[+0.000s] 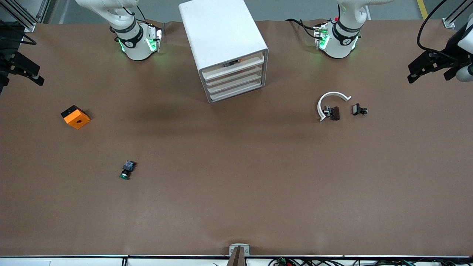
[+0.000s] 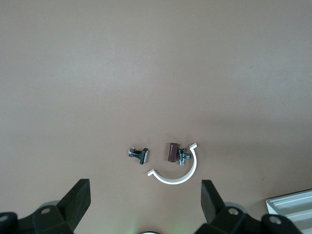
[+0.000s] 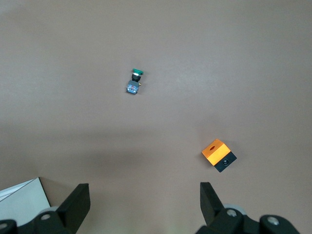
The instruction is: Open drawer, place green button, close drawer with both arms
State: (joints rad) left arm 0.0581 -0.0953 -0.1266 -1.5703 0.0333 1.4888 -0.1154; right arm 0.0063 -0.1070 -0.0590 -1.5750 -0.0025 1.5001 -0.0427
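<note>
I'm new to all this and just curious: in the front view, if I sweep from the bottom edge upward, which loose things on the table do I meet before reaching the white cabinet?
Button → orange-and-black cube → dark brown part inside the white arc → cabinet.

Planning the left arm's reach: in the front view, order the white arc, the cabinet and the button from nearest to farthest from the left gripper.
Left gripper is open, at the left arm's table end.
1. White arc, toward that end.
2. Cabinet, mid-table.
3. Button, toward the right arm's end.
</note>
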